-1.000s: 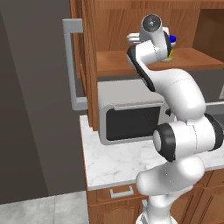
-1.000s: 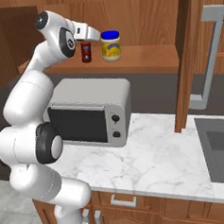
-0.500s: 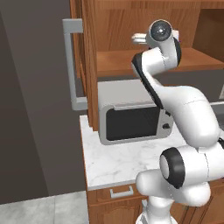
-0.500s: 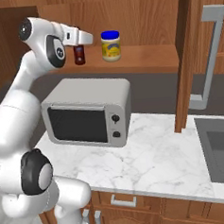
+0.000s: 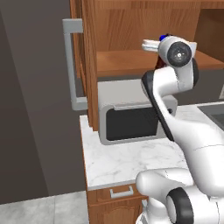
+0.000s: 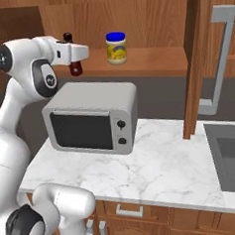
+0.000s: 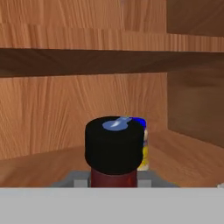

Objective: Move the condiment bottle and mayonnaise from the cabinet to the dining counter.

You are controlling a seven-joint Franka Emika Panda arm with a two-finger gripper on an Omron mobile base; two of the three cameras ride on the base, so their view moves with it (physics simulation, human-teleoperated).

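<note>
Gripper (image 6: pixel 75 60) is closed on the condiment bottle (image 6: pixel 75 68), pinching it near the neck; in the right base view the dark red-brown body hangs below the white hand and the black cap shows above it, with the bottle upright and held in the air at the left front of the cabinet (image 6: pixel 132 19), above the top left of the microwave (image 6: pixel 92 118); in the hand view the black cap of the bottle (image 7: pixel 114 144) sits at close range in the lower centre, with the red-brown body just under it between the grey finger parts; the mayonnaise (image 6: pixel 116 48) stands upright on the wooden shelf (image 6: pixel 150 62) inside the cabinet, to the right of the bottle and apart from it; in the hand view a strip of its blue lid and yellow label (image 7: pixel 142 146) shows just behind the cap, on its right side; in the left base view the hand (image 5: pixel 175 50) is raised at shelf level in front of the open cabinet (image 5: pixel 131 30), and a blue spot just above it may be the jar's lid; the microwave rests on the marble worktop (image 6: pixel 158 171) under the shelf; a sink (image 6: pixel 231 156) is set into the worktop at the right; the open cabinet door (image 5: pixel 85 61) with its grey bar handle (image 5: pixel 70 65) stands at the left in the left base view.
</note>
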